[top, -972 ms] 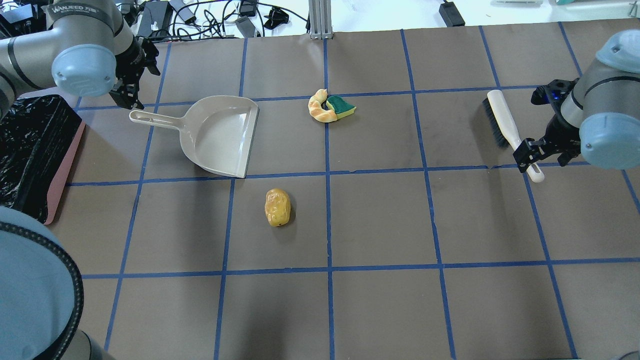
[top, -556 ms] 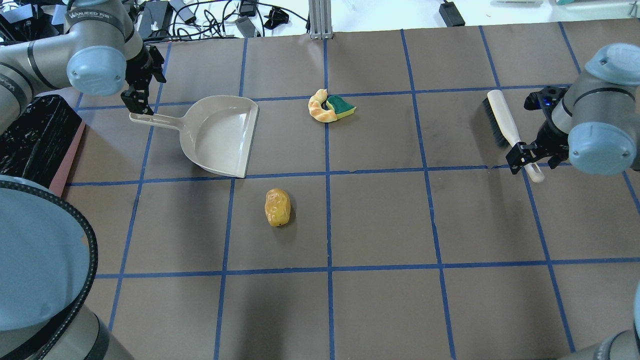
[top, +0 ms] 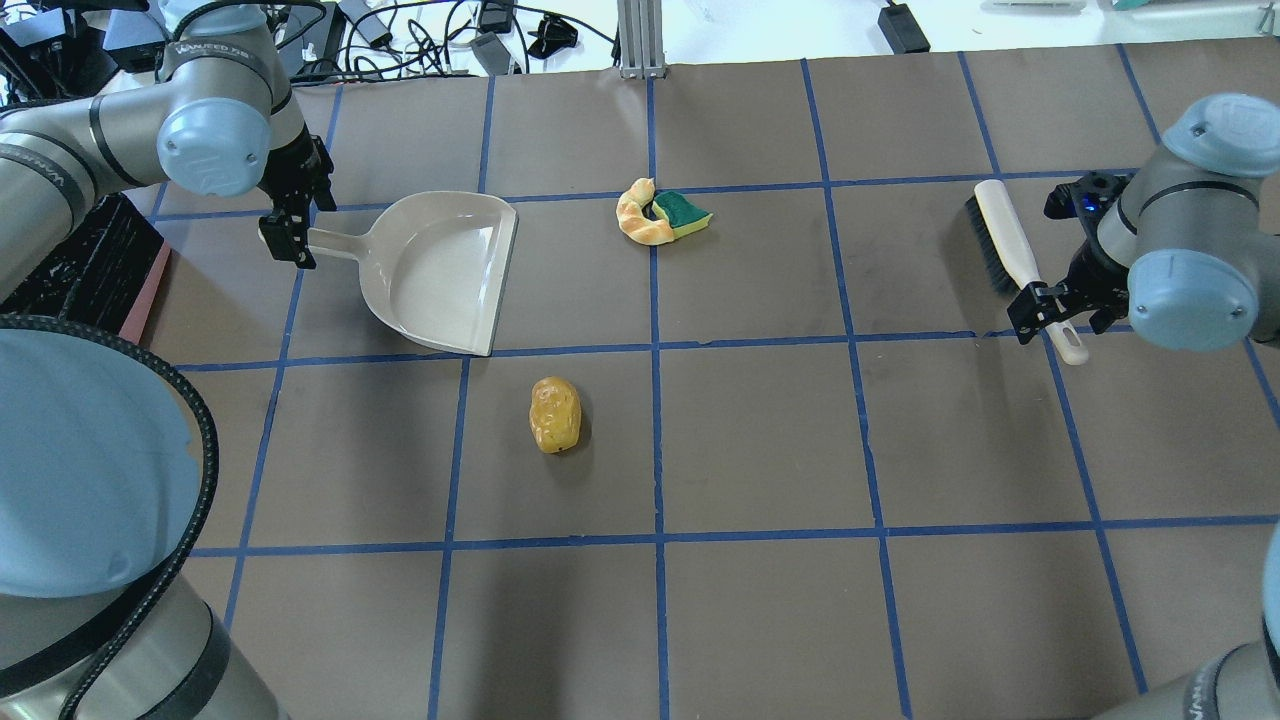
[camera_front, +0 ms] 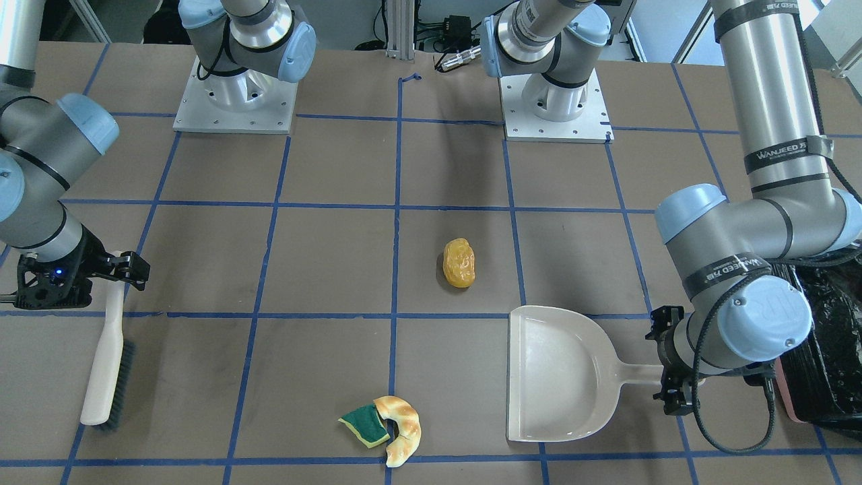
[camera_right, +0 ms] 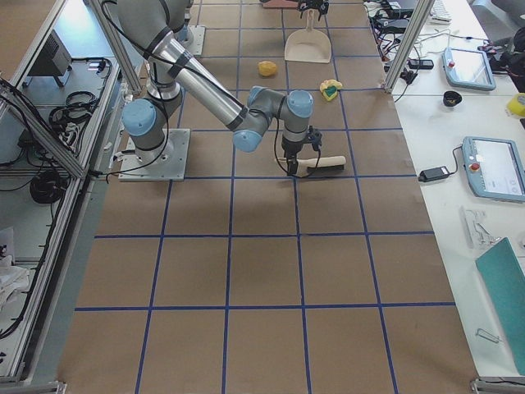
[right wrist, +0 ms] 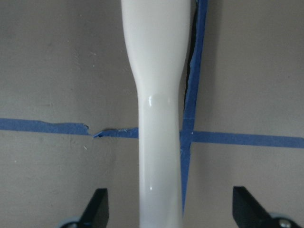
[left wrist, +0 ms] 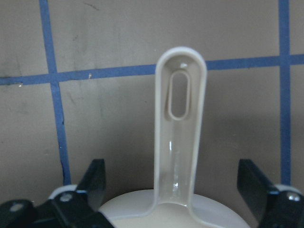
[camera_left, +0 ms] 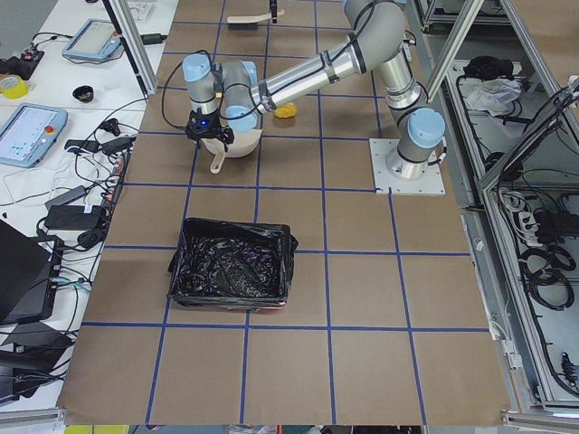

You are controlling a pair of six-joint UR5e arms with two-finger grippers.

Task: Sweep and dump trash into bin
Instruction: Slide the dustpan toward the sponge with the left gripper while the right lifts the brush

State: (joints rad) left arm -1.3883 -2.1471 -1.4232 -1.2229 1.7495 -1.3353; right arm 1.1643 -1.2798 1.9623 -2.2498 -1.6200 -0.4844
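Grab-the-tools step, I'd say: potato piece [top: 555, 414] sits mid-bench, while the right end effector [top: 1053, 320] and left end effector [top: 289, 238] hang spread wide astride the brush [top: 1005, 235] and dustpan [top: 440, 270] handles, so clamping comes next. Croissant piece [top: 636, 215] and sponge wedge [top: 686, 213] touch nearer the far edge; the bin [camera_left: 235, 267] at the bench's left end is half hidden overhead.

Between cream plastic dustpan [top: 440, 270] and cream-handled brush [top: 1005, 240], obstacles: lumpy yellow potato-like piece [top: 554, 414], golden croissant-like piece [top: 637, 215] seemingly touching green sponge wedge [top: 685, 212].
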